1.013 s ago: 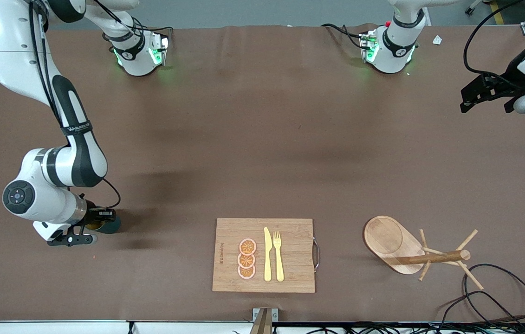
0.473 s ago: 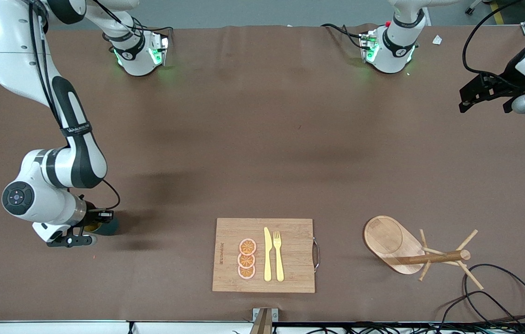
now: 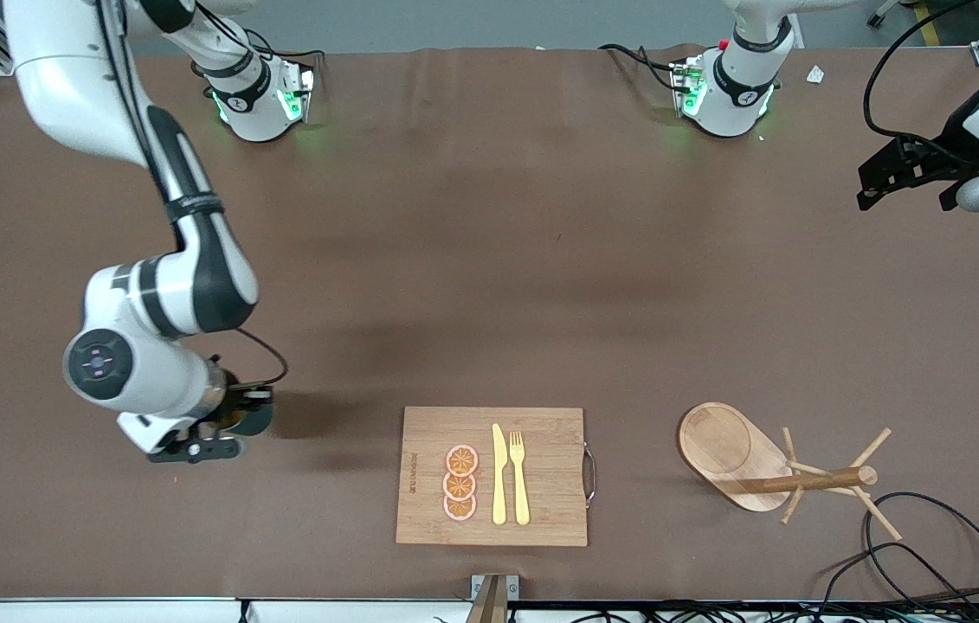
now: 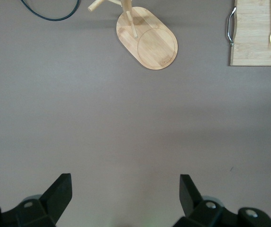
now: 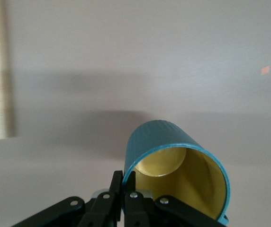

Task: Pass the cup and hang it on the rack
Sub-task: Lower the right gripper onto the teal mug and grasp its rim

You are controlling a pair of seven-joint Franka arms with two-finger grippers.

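The cup (image 5: 173, 156) is teal-green with a mustard-yellow inside. My right gripper (image 5: 128, 182) is shut on its rim, one finger inside the wall and one outside. In the front view the cup (image 3: 254, 418) shows dark under my right gripper (image 3: 234, 417), over the table beside the cutting board, toward the right arm's end. The rack (image 3: 757, 463) is a light wooden mug tree near the left arm's end; it also shows in the left wrist view (image 4: 147, 40). My left gripper (image 3: 896, 186) is open and empty, up over the table's left-arm end, and waits.
A bamboo cutting board (image 3: 541, 441) with a yellow knife (image 3: 499, 474), a fork (image 3: 518, 476) and orange slices (image 3: 460, 483) lies between cup and rack. Black cables (image 3: 930, 545) loop on the table beside the rack.
My right arm has moved with the cup toward the cutting board and the table's middle. My left gripper has stayed put.
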